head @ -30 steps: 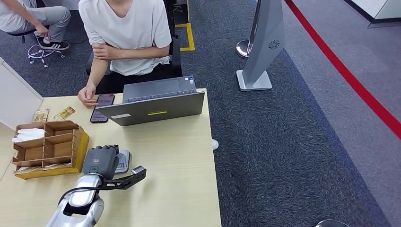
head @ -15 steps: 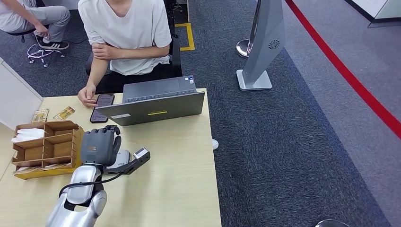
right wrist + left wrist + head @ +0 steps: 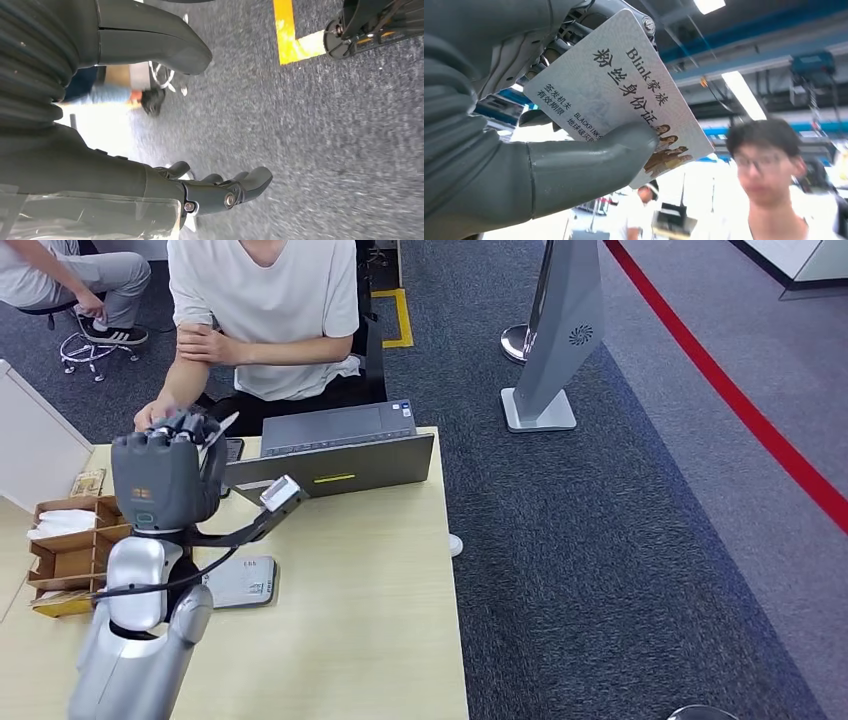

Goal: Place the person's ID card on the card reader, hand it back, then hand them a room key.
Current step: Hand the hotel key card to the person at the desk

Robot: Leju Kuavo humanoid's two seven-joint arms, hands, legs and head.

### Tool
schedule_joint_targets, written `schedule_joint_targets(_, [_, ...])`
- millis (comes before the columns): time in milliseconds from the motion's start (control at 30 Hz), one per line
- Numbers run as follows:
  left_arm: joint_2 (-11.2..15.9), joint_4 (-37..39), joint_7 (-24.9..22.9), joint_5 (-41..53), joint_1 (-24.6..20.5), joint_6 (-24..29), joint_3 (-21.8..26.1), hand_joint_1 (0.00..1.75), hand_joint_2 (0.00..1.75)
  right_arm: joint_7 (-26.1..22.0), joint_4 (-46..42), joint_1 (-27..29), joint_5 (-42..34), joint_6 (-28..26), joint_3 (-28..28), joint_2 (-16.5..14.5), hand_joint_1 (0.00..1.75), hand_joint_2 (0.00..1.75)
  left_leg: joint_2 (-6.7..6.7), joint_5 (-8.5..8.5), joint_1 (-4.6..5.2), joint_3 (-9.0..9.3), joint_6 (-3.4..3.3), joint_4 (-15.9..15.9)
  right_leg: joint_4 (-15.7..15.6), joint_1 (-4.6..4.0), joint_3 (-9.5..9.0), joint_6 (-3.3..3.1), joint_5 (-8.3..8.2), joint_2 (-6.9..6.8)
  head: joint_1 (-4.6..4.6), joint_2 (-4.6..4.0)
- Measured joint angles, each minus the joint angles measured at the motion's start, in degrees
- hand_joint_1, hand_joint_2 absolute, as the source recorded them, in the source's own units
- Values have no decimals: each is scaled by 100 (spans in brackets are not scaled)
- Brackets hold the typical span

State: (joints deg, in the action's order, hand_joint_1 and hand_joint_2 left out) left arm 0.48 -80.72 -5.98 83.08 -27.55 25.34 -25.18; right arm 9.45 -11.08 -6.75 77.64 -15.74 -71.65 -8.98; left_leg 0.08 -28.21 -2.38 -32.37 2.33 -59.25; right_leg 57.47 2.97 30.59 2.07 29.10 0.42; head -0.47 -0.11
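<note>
ID card [image 3: 619,95] pinched in the robot's left hand [image 3: 165,480], raised toward the seated person [image 3: 265,315] for return.

Looks like an office floor set up as a mock reception desk, inside some big open workspace. There's dark blue-grey carpet [image 3: 560,570] everywhere with a red tape line [image 3: 730,395] across it and a yellow taped corner [image 3: 398,315] near the chairs. A light wooden desk [image 3: 370,610] has an open grey laptop [image 3: 330,450], a small grey card reader [image 3: 243,582] and a brown cardboard desk organiser [image 3: 75,550] on it. A grey freestanding kiosk stand [image 3: 560,330] sits on the carpet. The left wrist view shows long ceiling strip lights [image 3: 744,92] and blue overhead beams [image 3: 754,35].
</note>
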Motion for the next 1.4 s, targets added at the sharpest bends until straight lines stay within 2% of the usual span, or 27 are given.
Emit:
schedule_joint_targets(133, [-4,1002,-49,45,-1077,289,261,175,175,-1,0,-17,203,39,158,0,0,175,0,11,0,-2,0,1,2,-1,0,-1,-11,1,-1,0])
schedule_joint_targets(233, [14,2132,-120,116,-1882,403,530,175,175,25,1,-50,343,79,279,-1,0,175,2,19,-1,-4,-4,1,3,-1,2,-1,-19,4,2,0])
schedule_joint_targets(367, [29,3354,-64,66,-2592,568,792,175,175,68,5,-93,382,117,381,-2,0,175,5,22,0,-4,-6,0,3,0,4,-1,-23,8,3,0])
schedule_joint_targets(567, [33,4123,-73,70,-2840,632,898,175,175,84,10,-117,382,118,443,-2,0,175,7,23,1,-20,-8,-1,2,0,21,1,-25,11,5,0])
schedule_joint_targets(867, [20,4502,-28,50,-2827,637,907,175,175,84,14,-117,380,118,455,-2,0,175,5,25,1,-82,-9,-6,-4,0,72,1,-27,10,4,0])
schedule_joint_targets(1000, [-56,4541,21,29,-2780,615,907,0,175,101,23,-117,380,120,455,-2,0,175,3,21,1,-97,-13,-6,-13,0,79,2,-27,6,5,0])
schedule_joint_targets(1233, [-186,4433,162,-12,-2691,604,907,0,175,84,28,-112,369,124,454,-2,0,175,4,18,3,-95,-16,-6,-19,1,77,5,-28,3,8,0])
schedule_joint_targets(1400, [-254,3919,259,-104,-2334,469,907,0,175,72,28,-78,310,118,445,-2,0,175,4,26,1,-85,-16,-5,-16,0,71,8,-33,3,7,0])
